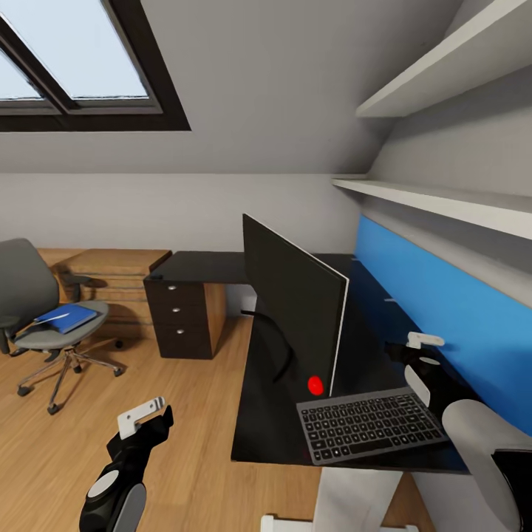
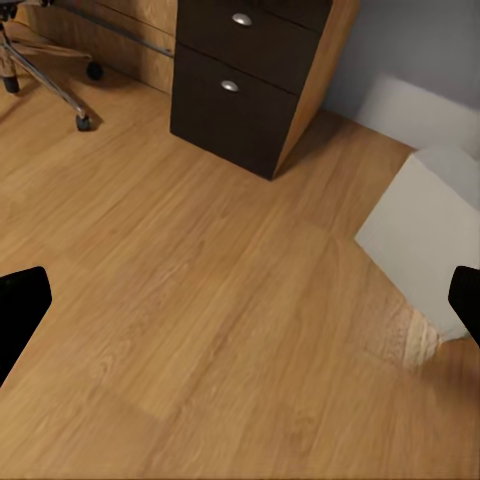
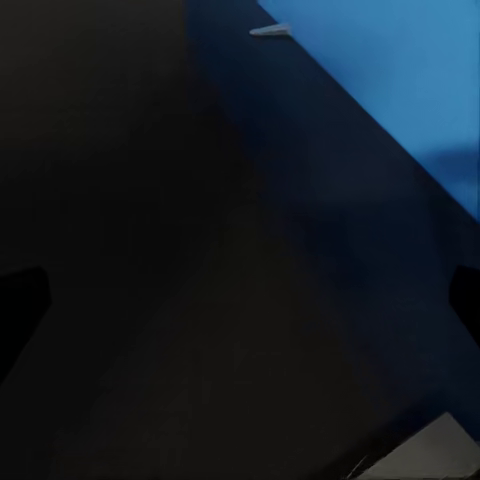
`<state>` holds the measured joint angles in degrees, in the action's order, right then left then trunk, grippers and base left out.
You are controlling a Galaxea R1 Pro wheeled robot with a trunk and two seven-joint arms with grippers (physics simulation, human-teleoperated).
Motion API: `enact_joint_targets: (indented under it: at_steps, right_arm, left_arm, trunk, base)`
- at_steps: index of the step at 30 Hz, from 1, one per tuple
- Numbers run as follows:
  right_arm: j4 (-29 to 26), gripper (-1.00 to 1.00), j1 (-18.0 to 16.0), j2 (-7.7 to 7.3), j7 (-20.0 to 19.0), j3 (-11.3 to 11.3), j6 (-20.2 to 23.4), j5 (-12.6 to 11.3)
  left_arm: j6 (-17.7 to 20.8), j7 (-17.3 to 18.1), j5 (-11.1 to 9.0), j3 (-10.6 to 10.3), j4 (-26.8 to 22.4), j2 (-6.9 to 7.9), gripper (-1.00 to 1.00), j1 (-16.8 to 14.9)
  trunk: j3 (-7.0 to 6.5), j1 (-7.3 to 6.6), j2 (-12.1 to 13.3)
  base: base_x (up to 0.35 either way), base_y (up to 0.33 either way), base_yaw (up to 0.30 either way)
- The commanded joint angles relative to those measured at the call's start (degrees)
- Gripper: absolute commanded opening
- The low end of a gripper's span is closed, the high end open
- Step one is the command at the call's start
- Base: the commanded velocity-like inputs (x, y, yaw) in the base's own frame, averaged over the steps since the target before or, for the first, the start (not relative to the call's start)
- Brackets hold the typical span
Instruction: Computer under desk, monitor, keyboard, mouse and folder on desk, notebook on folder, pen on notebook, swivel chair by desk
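Note:
The wide black monitor (image 1: 295, 310) stands edge-on on the black desk (image 1: 199, 267). The keyboard (image 1: 373, 425) lies at its foot near the desk's front edge, and a corner of it (image 3: 430, 455) appears in the right wrist view. At the left, the grey swivel chair (image 1: 29, 295) carries the blue folder (image 1: 66, 318) on its seat. A white-grey box, apparently the computer (image 2: 430, 230), sits on the floor beside the drawers (image 2: 240, 80). My left gripper (image 1: 144, 421) (image 2: 240, 310) hangs open over the floor. My right gripper (image 1: 421, 351) (image 3: 240, 300) is open above the desk. The mouse is on the desk by the keyboard, the pen lies on the folder, and the notebook is out of view.
The bright red mouse lies by the monitor's lower corner. The blue wall panel (image 1: 443, 310) runs behind the desk, with white shelves (image 1: 443, 199) above it. Light wooden low cabinets (image 1: 111, 266) stand behind the chair. Wooden floor (image 1: 148, 369) lies between chair and desk.

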<state>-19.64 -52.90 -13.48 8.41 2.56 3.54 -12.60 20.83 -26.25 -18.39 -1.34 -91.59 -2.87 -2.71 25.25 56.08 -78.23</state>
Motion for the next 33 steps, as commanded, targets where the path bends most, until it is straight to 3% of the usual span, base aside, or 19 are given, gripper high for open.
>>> enact_joint_targets:
  at_steps: [1, 15, 22, 33]
  right_arm:
    - [-0.13, 1.0, -0.01, -0.04, 0.29, 0.27, 0.33, -0.47]
    - [-0.02, 1.0, -0.01, -0.06, 0.4, 0.31, 0.4, -0.35]
    - [1.83, 1.0, -0.01, -0.06, 1.69, 0.27, 3.45, -0.32]
    - [2.13, 1.0, -0.01, 0.02, 2.21, 0.11, 4.25, -0.32]
  left_arm:
    - [0.16, -0.43, -0.5, -0.07, -0.08, 0.0, 1.0, -0.05]
    - [0.09, -0.45, -0.67, -0.14, -0.9, -0.14, 1.0, -0.09]
    - [0.0, -0.47, -0.68, -0.12, -1.13, -0.2, 1.0, -0.08]
    - [0.0, -0.53, -0.68, -0.08, -1.13, -0.2, 1.0, -0.08]
  trunk:
    - [0.07, 0.01, -0.04]
    - [0.07, 0.01, -0.04]
    - [1.32, 1.55, -2.84]
    - [3.3, 3.97, -7.26]
  base:
    - [0.094, 0.0, 0.0]
    - [0.015, 0.0, 0.0]
    - [0.0, 0.0, 0.0]
    - [0.0, 0.0, 0.0]
